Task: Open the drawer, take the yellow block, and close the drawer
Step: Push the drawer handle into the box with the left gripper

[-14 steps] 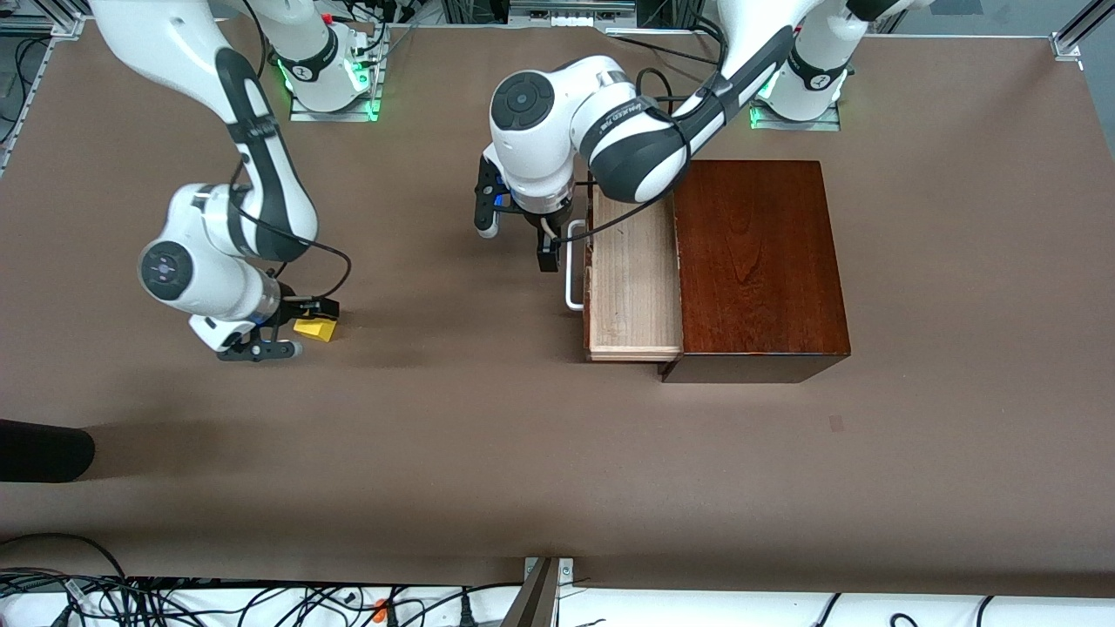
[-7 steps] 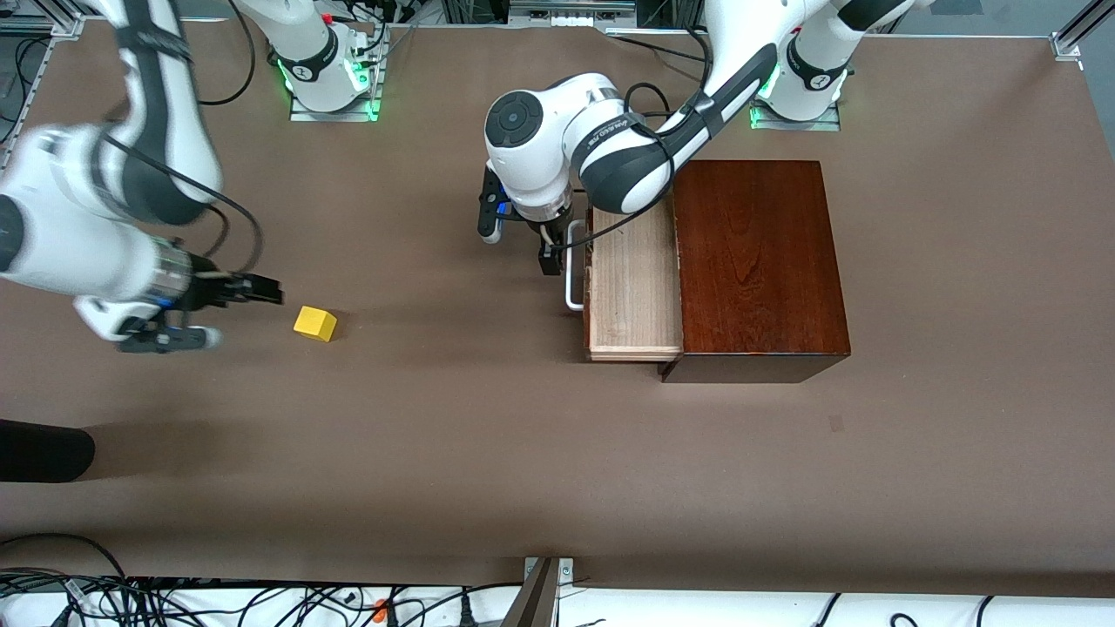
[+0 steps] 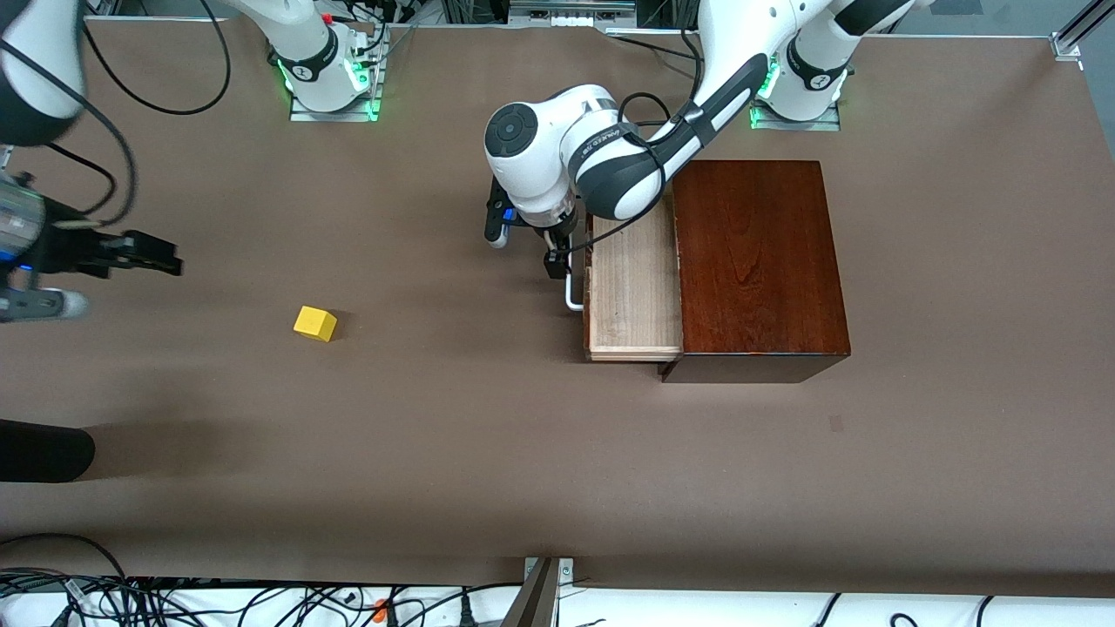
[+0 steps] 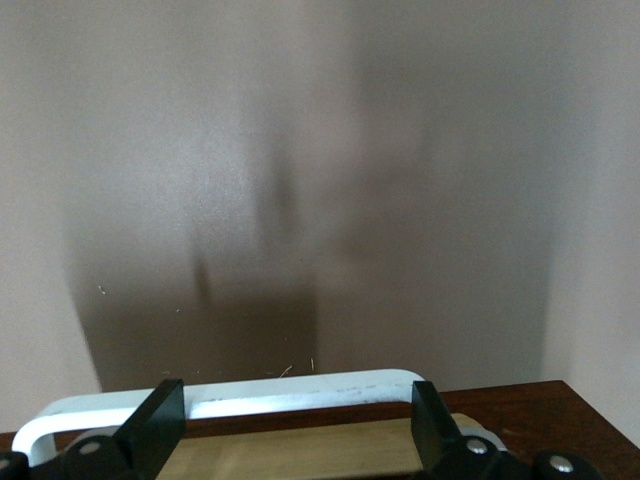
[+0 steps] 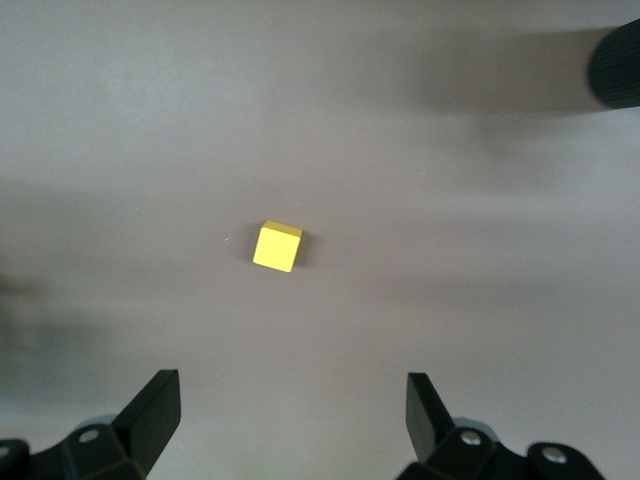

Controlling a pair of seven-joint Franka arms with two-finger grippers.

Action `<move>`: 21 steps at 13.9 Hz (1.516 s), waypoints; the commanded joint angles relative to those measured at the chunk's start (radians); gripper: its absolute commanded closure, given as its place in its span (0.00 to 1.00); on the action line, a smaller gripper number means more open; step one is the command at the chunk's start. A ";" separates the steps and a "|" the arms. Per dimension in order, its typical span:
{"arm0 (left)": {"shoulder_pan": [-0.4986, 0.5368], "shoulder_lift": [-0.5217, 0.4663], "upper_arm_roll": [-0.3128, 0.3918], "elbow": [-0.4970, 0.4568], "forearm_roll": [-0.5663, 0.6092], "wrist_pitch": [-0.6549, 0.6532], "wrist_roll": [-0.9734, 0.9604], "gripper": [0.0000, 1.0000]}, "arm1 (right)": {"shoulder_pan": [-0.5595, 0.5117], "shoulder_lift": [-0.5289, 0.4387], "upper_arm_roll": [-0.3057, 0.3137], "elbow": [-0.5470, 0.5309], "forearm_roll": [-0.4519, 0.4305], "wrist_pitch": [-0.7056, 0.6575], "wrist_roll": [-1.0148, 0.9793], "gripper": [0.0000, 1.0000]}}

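Note:
The yellow block (image 3: pixel 315 323) (image 5: pixel 277 246) lies alone on the brown table, toward the right arm's end. My right gripper (image 3: pixel 131 285) (image 5: pixel 290 415) hangs open above the table, off to the side of the block and apart from it. The drawer (image 3: pixel 634 287) stands partly pulled out of the dark wooden box (image 3: pixel 758 252), and its pale tray is bare. My left gripper (image 3: pixel 525 251) (image 4: pixel 296 430) is at the drawer's white handle (image 3: pixel 571 296) (image 4: pixel 230 398). Its fingers (image 4: pixel 160 425) are spread wide along the bar without clamping it.
A dark rounded object (image 3: pixel 43 451) (image 5: pixel 615 65) pokes in at the table's edge at the right arm's end, nearer to the front camera than the block. Cables (image 3: pixel 174 601) run along the near edge.
My right gripper has pulled up and away from the yellow block toward the right arm's end of the table. The block stays put. My left gripper came down a little at the handle.

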State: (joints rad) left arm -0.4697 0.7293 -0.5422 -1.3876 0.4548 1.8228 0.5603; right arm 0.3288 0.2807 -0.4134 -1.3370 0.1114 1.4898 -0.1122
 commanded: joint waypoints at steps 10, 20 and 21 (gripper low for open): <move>0.092 -0.145 0.004 -0.168 0.027 -0.028 -0.003 0.00 | -0.424 -0.282 0.427 -0.343 -0.119 0.210 0.013 0.00; 0.177 -0.264 0.005 -0.341 0.028 -0.030 -0.005 0.00 | -0.421 -0.284 0.429 -0.303 -0.111 0.104 0.019 0.00; 0.186 -0.272 0.005 -0.355 0.028 -0.030 -0.005 0.00 | -0.421 -0.284 0.429 -0.303 -0.111 0.103 0.019 0.00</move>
State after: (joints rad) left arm -0.3093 0.5201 -0.5369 -1.6666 0.4553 1.8016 0.5533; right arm -0.0740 0.0015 -0.0023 -1.6472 0.0086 1.6084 -0.1079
